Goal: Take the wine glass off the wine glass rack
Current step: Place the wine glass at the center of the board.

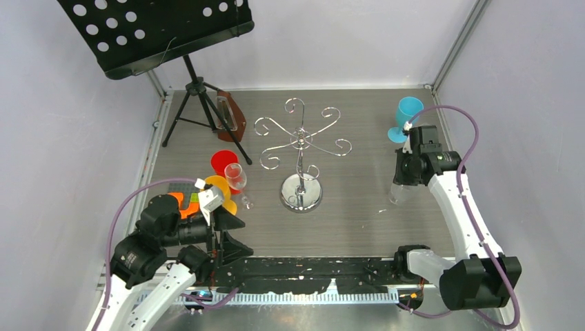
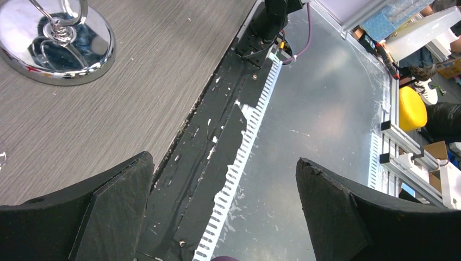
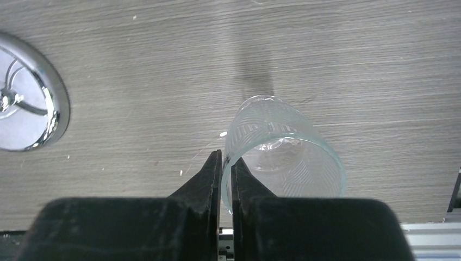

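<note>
Gray table [image 1: 365, 131] is carrying the wine glass rack [image 1: 301, 193] at its middle. My left gripper [image 2: 224, 163] is hanging near-left of the rack's base, fingers spread wide. My right gripper [image 3: 226, 163] is hovering right of the rack, fingers pinching the rim of the clear wine glass [image 3: 282, 157], which is sitting off the rack, well apart from its base.

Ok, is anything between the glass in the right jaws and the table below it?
Nothing visible. The right gripper has its jaws shut on the clear wine glass rim, over bare tabletop; the wine glass rack stands aside, apart.
</note>
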